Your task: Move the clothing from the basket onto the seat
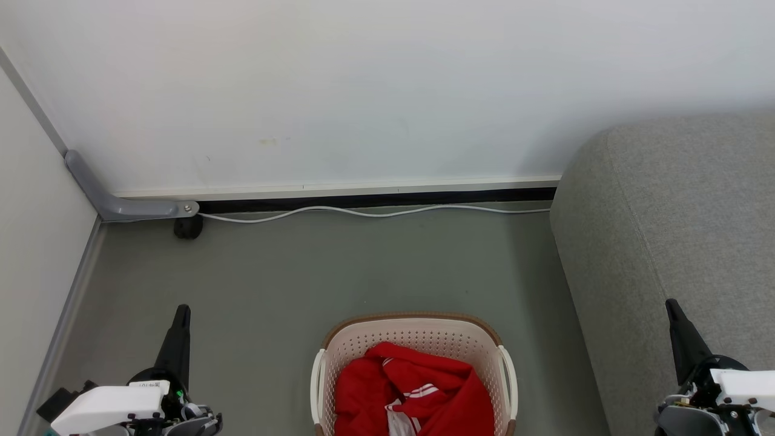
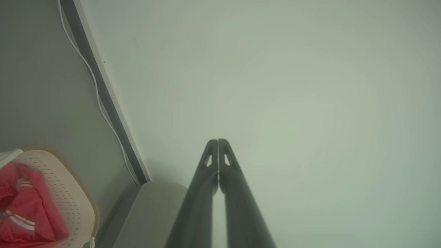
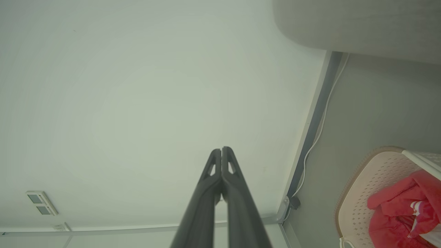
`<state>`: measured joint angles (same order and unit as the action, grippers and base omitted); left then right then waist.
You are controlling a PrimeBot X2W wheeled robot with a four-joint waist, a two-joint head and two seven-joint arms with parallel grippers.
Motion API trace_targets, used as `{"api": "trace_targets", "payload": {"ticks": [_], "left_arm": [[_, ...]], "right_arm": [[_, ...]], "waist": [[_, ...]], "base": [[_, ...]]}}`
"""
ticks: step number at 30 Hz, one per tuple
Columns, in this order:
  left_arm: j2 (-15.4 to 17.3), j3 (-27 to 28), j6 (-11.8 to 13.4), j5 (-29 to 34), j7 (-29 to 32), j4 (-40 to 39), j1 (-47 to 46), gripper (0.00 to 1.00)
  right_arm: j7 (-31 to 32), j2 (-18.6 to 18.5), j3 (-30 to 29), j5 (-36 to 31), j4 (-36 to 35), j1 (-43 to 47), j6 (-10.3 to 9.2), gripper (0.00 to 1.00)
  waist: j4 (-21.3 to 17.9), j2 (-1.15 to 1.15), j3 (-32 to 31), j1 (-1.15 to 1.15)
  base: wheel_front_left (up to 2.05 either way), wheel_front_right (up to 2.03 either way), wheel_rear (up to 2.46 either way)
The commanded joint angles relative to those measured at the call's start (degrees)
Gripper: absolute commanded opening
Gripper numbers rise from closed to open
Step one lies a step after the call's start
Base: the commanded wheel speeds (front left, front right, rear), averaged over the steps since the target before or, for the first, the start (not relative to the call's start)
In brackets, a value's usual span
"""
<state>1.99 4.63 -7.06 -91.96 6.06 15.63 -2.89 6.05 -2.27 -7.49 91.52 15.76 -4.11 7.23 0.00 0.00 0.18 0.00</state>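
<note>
The clothing [image 1: 418, 387] lies in the basket [image 1: 418, 336]; the seat [image 1: 666, 230] stands to its right. Left pincer [image 1: 181, 311] and right pincer [image 1: 672, 306] flank the basket, both clenched, empty.

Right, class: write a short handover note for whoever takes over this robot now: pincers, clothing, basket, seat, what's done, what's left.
Left pincer: shut, empty, left of the basket.
Right pincer: shut, empty, beside the seat.
Red clothing lies heaped in the basket, on the floor left of the seat.
Done: nothing; no clothing on the seat's visible part.
Left: grasp the clothing, carry it onto the seat.
</note>
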Motion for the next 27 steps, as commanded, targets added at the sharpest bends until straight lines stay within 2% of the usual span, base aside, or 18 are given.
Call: {"api": "trace_targets", "payload": {"ticks": [1, 27], "left_arm": [[0.9, 1.9, -0.4, -0.2, 0.4, -1.6, -3.3, 0.0], [0.9, 1.9, -0.4, -0.2, 0.4, -1.6, -3.3, 0.0]], "right_arm": [[0.4, -0.6, 1.0, 0.7, -1.7, -2.1, 0.25, 0.0], [0.4, -0.6, 1.0, 0.7, -1.7, -2.1, 0.25, 0.0]], "waist": [[0.0, 0.0, 0.0, 0.0], [0.0, 0.0, 0.0, 0.0]], "base": [[0.0, 0.0, 0.0], [0.0, 0.0, 0.0]]}}
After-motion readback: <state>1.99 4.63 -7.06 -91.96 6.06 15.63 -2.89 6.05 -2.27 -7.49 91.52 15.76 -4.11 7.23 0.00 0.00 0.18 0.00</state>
